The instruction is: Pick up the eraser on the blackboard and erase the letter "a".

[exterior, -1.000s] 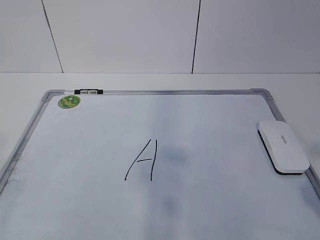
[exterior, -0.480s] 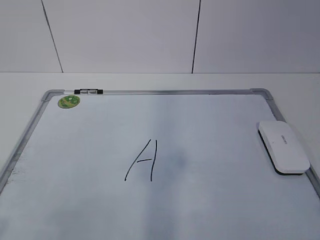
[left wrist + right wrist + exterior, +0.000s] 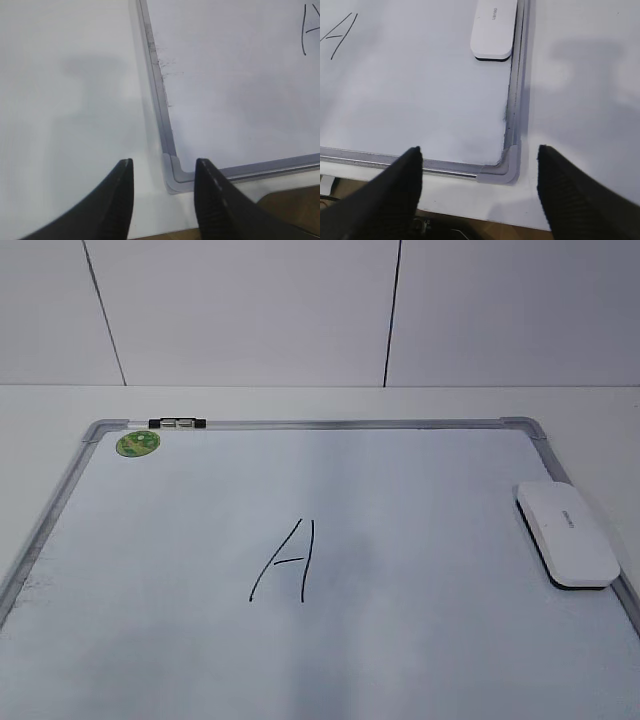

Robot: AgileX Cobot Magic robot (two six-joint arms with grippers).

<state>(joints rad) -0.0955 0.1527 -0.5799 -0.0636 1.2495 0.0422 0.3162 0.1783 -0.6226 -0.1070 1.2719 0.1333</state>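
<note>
The white eraser lies flat at the right edge of the blackboard, a white board in a grey frame. A black capital "A" is drawn near the board's middle. The letter "a" is in view. Neither gripper shows in the exterior view. My left gripper hangs open and empty over the board's near left corner. The right gripper stands wide open and empty above the near right corner, and the eraser lies farther up along that edge.
A black-and-clear marker pen rests on the board's far frame, beside a round green sticker. White table surrounds the board, and a tiled wall rises behind it. The table's front edge runs just below both near corners.
A faint grey shade on the board right of the capital "A" has faded. The eraser, pen and board have not moved.
</note>
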